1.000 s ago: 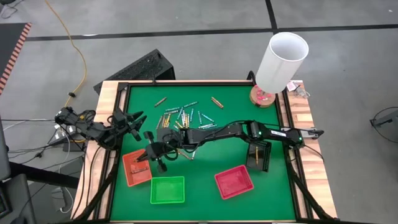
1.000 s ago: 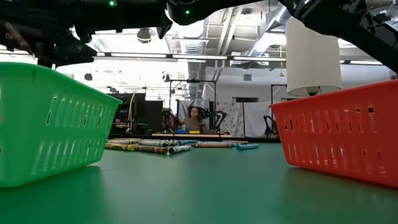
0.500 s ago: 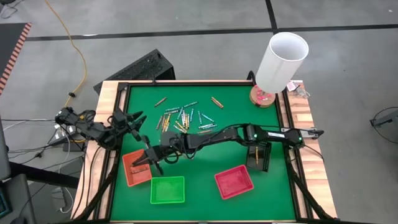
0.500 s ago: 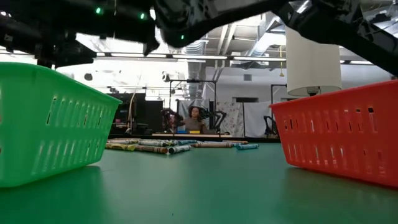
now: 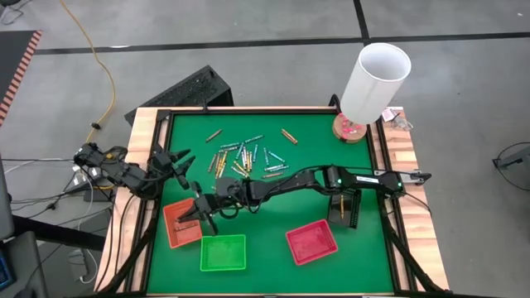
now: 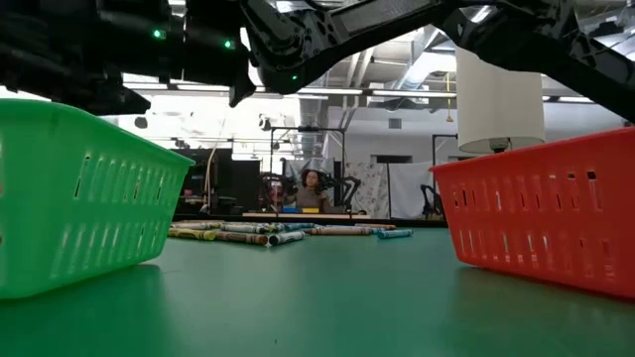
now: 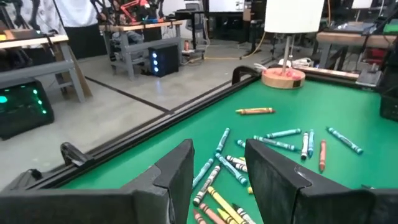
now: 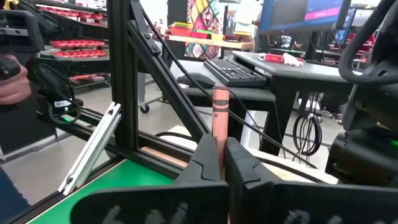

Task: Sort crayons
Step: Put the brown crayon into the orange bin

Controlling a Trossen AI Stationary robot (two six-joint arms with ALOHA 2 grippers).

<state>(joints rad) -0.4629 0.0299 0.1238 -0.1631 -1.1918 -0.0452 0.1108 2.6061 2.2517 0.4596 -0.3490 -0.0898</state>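
right gripper over the orange tray near the table's left edge, pinching a reddish-brown crayon upright, left gripper spread, empty, parked at that edge

Even, bright indoor lighting
Ceiling strip lights glare in the low view; the near green tray looks soft, shadows faint.
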